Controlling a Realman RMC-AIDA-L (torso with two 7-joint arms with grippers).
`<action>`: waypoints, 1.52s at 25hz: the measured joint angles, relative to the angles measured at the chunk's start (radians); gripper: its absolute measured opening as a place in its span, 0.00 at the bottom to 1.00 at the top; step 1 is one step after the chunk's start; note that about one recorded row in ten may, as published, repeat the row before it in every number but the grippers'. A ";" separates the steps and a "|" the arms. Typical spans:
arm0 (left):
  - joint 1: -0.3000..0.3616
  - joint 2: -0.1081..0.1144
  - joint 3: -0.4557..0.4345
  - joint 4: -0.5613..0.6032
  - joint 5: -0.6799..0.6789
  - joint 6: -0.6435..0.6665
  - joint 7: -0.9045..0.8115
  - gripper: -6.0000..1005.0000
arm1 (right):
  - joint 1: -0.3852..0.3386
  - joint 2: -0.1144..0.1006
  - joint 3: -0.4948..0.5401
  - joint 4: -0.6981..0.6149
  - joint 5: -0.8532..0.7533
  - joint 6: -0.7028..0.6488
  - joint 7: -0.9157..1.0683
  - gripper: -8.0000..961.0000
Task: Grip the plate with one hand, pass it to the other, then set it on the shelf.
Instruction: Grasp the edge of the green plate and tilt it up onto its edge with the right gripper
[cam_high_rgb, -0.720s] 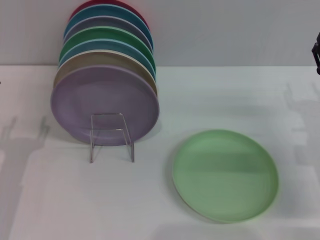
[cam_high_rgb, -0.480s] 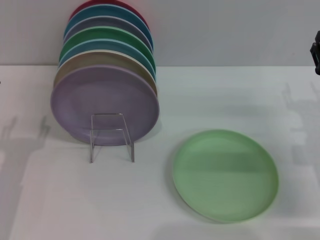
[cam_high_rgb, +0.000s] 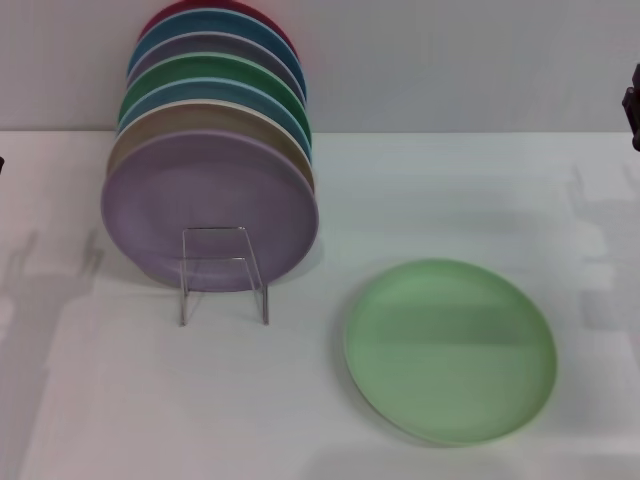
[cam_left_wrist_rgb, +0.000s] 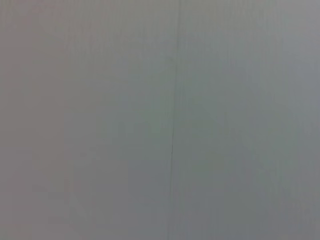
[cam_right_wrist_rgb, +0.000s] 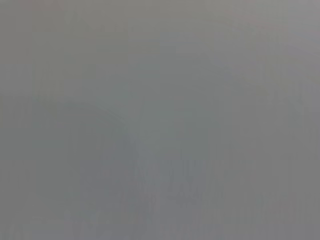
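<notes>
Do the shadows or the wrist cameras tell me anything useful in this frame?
Head view: soft arm shadows fall on the table at both sides; the plate is crossed by a darker shadow band, without glare. Left wrist and right wrist views: featureless grey, nothing identifiable.

Pale mint-green plate (cam_high_rgb: 450, 350), lavender front plate (cam_high_rgb: 210, 205), white table (cam_high_rgb: 450, 190)

My right gripper (cam_high_rgb: 634, 105) is cut off by the head view's right edge, only a dark sliver showing, so I cannot tell how its fingers stand; my left gripper barely nicks the left edge, too small to make out; both my wrist views give only blank grey; the plates stacked behind the lavender plate (cam_high_rgb: 210, 208) show only their upper rims; the shelf's thin wires hide only slivers of that plate's lower edge
</notes>
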 joint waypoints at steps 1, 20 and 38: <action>0.000 0.000 0.000 0.000 0.000 0.000 0.000 0.74 | 0.000 0.000 0.002 0.005 0.001 -0.002 -0.036 0.71; 0.002 0.002 -0.011 0.008 0.000 -0.003 0.000 0.74 | 0.022 -0.083 0.295 0.454 -0.003 0.728 -0.335 0.71; -0.019 0.003 -0.038 0.029 0.000 -0.025 0.000 0.74 | -0.045 -0.053 1.049 0.872 -0.436 1.984 -0.366 0.71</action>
